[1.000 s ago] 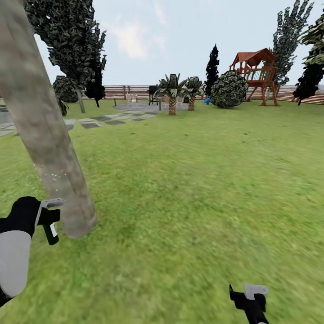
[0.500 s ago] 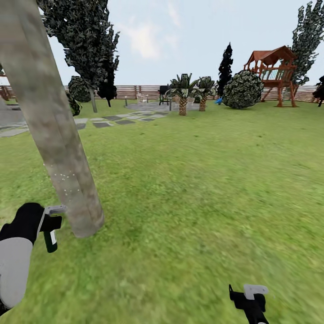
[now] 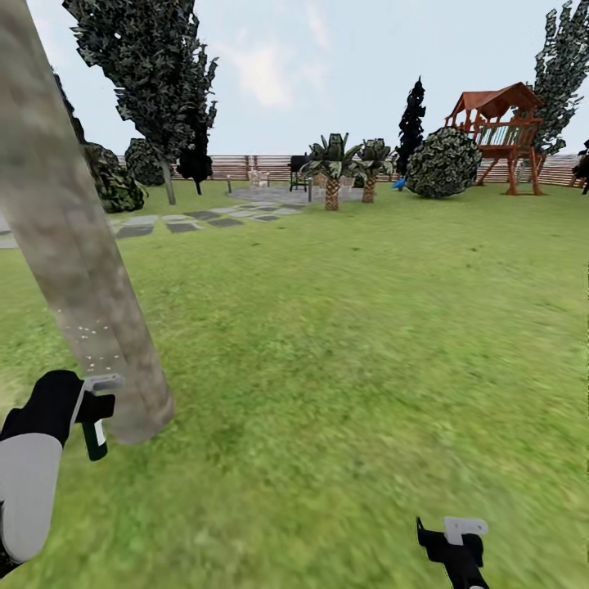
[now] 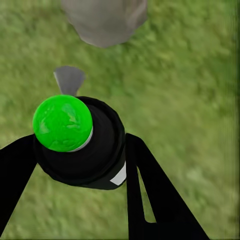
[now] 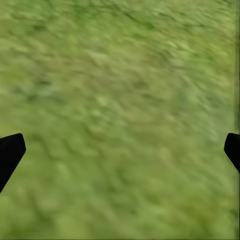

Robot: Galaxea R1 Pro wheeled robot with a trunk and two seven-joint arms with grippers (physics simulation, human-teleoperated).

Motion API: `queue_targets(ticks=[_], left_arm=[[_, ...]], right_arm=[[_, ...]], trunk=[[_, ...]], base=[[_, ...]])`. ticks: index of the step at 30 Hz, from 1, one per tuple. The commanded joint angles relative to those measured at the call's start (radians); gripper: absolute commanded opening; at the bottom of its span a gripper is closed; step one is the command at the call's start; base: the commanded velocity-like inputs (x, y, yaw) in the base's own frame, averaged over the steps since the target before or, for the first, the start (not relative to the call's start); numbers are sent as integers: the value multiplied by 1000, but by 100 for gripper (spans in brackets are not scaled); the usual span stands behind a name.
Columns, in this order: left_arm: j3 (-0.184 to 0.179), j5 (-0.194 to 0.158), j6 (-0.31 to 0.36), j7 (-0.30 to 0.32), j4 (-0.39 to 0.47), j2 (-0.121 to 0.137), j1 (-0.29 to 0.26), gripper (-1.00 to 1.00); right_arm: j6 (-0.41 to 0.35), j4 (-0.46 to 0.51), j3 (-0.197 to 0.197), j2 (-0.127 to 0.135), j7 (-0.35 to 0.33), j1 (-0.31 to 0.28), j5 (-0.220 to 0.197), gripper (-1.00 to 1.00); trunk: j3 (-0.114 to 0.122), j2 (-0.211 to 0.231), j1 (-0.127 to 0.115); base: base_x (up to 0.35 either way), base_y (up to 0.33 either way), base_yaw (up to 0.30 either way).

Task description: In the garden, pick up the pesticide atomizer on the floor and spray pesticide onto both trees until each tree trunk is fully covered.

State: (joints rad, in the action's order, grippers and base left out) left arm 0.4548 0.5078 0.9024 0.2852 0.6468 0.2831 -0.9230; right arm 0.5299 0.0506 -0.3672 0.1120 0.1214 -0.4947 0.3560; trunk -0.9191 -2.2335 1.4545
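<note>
One pesticide atomizer (image 3: 92,421) sits clamped in my left jaws (image 3: 88,406), low at my left side, its grey trigger head (image 3: 101,382) turned toward the one tree trunk (image 3: 69,237) close by. In my left wrist view the bottle (image 4: 80,142) sits squeezed between my two black fingers (image 4: 150,195), with the foot of the trunk (image 4: 104,20) just beyond its nozzle. A scatter of whitish pesticide specks (image 3: 96,348) shows on the lower trunk, just above the spray head. My right jaws (image 3: 454,540) hang low over the lawn (image 3: 368,327), spread wide apart with nothing between them; the right wrist view shows one fingertip (image 5: 10,152) at each edge over grass. Farther off I count two short palm-like plants (image 3: 331,172), some round bushes (image 3: 443,162), one wooden play tower (image 3: 499,131), one black grill (image 3: 298,172), a row of grey stepping slabs (image 3: 184,222) and the slat fence (image 3: 245,166). Nothing stands between the nozzle and the trunk.
</note>
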Motion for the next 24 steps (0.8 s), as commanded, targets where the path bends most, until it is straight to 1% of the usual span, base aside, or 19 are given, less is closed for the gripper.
queue_targets(ticks=[1, 4, 6, 11, 16, 24], left_arm=[[4, 11, 3, 9, 2, -1, -2, -100], [5, 11, 3, 9, 2, -1, -1, -100], [5, 11, 3, 9, 2, -1, -1, -100], [5, 11, 3, 9, 3, -1, -1, -100], [5, 11, 3, 8, 3, -2, -2, -100], [4, 11, 3, 8, 2, -2, -1, -100]], right_arm=[[2, -2, -4, 0, 6, -1, 11, 100], [2, -2, -4, -1, 6, -1, 11, 100], [2, -2, -4, -2, 6, -1, 11, 100], [2, -2, -4, -2, 6, -1, 11, 100], [2, -2, -4, -3, 6, -1, 11, 100], [2, -2, -4, 0, 6, -1, 11, 100]], trunk=[[-1, 0, 0], [-1, 0, 0], [-1, 0, 0], [-1, 0, 0], [-1, 0, 0], [-1, 0, 0]], base=[[6, -272, 0], [2, -273, 26], [0, -273, 174], [0, -273, 260], [90, -273, 269], [189, -234, 30]])
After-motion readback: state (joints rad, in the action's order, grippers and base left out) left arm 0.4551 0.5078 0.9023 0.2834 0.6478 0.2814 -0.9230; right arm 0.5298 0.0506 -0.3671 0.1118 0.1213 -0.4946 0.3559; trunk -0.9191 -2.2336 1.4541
